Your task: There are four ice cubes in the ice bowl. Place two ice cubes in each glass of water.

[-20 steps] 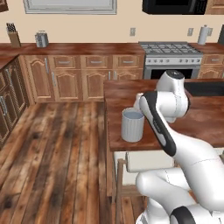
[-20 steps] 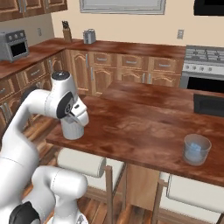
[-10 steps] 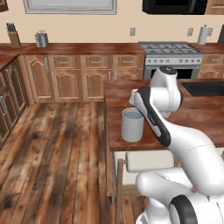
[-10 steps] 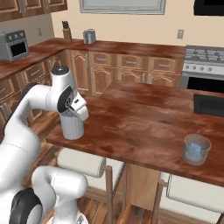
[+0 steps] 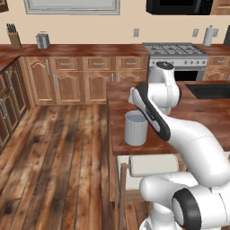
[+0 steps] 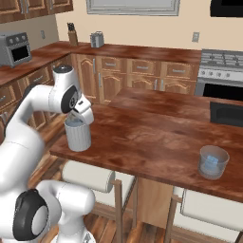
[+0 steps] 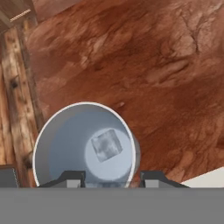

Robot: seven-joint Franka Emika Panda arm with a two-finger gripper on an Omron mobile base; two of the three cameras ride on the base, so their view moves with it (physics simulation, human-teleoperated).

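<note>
The tall ribbed grey-white glass [image 6: 78, 135] stands near the left corner of the island counter, and it also shows as the ribbed glass [image 5: 136, 128]. My gripper [image 6: 79, 115] hovers just above its rim, fingers pointing down. From the hand camera I look straight into the glass [image 7: 57, 144], where one pale ice cube [image 7: 106, 145] lies in the water. The gripper [image 7: 112, 178] is open, its fingertips [image 7: 71, 177] wide apart with nothing between them. The short blue-tinted glass [image 6: 213, 162] stands far right near the front edge, with a pale cube inside. The ice bowl is out of view.
The wooden island counter [image 6: 156, 128] stretches right toward a dark sink [image 6: 228, 113]. White stools [image 6: 90, 175] stand under its front edge. The ribbed glass sits close to the counter's left edge [image 7: 37, 100], with wooden floor beyond it.
The arm's upper joints have swung slightly left and back. The hand stays over the ribbed glass, which has not moved.
</note>
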